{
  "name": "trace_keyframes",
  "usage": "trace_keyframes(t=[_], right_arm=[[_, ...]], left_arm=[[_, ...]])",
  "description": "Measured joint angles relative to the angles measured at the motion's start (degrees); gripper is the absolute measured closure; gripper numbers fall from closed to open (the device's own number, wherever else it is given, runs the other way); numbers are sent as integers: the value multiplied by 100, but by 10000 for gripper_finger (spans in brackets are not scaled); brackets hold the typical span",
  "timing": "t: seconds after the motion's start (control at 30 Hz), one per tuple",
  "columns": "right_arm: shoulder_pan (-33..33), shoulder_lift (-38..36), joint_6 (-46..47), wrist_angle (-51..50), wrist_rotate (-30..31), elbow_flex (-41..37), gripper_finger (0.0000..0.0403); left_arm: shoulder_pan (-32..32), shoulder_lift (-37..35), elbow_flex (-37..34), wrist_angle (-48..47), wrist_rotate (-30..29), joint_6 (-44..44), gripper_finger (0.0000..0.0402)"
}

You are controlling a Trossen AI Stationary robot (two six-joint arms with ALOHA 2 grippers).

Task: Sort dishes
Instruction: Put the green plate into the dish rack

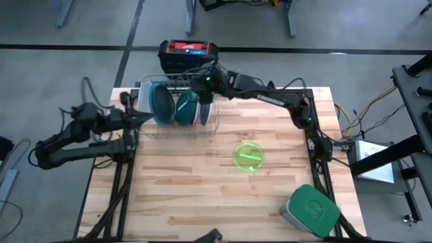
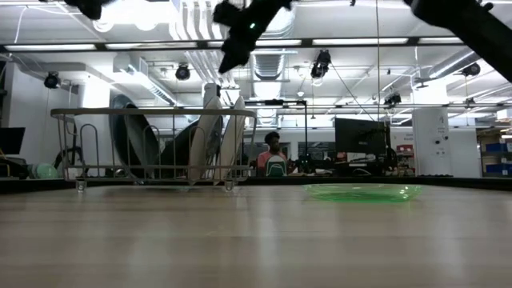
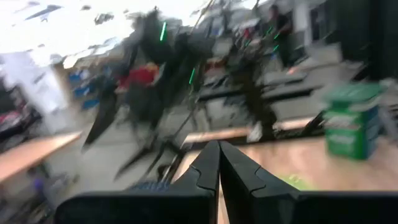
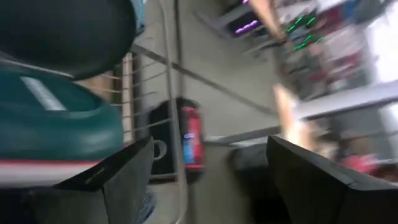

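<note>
Lime plate [image 1: 248, 156] lies flat on bench, well clear of rack [image 1: 177, 108]; my right tool [image 1: 203, 101], released, hovers over racked dishes [image 1: 162, 104]; left tool [image 1: 137, 116] clenched beside rack.

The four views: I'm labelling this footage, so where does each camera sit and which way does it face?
High: overhead, straight down on table, both arms, rack.
Low: table height, level across to rack and lime plate; right arm overhead.
Left wrist: past shut left end effector, toward green-lidded container.
Right wrist: past open right end effector, at racked dishes.
High and low share rack, plate.
</note>
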Motion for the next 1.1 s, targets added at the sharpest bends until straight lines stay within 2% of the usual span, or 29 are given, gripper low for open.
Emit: trace_keyframes(t=[0.07, 0.17, 0.27, 0.47, 0.53, 0.63, 0.7, 0.93, 1.1], right_arm=[[-64, -241, 684, -475, -421, 2, 109], [-183, -539, 1551, -1196, -1434, 2, 127], [-197, -718, 2015, -1766, -1970, -28, 144], [-103, -948, 2072, -2297, -2014, -338, 172], [-94, -1018, 2072, -2392, -2014, -516, 180], [-94, -1163, 2069, -2537, -2014, -822, 188], [-98, -1298, 2038, -2519, -2014, -1094, 193], [-176, -2060, 2013, -1942, -2016, -2433, 196], [-256, -2815, 2013, -1191, -2014, -3546, 197]], left_arm=[[1, 175, -194, 127, -404, 0, 402], [7, 467, -334, 182, -1074, 128, 401], [9, 804, -271, 176, -1213, 377, 402], [9, 1682, 30, 181, -1330, 132, 402], [7, 2046, 82, 148, -1692, -56, 401], [9, 2555, 130, 81, -2587, -461, 393], [16, 2848, 244, -177, -2858, -669, 379], [7, 3772, 713, -860, -2649, -1397, 309], [-20, 4294, 772, -1266, -2149, -858, 261]])
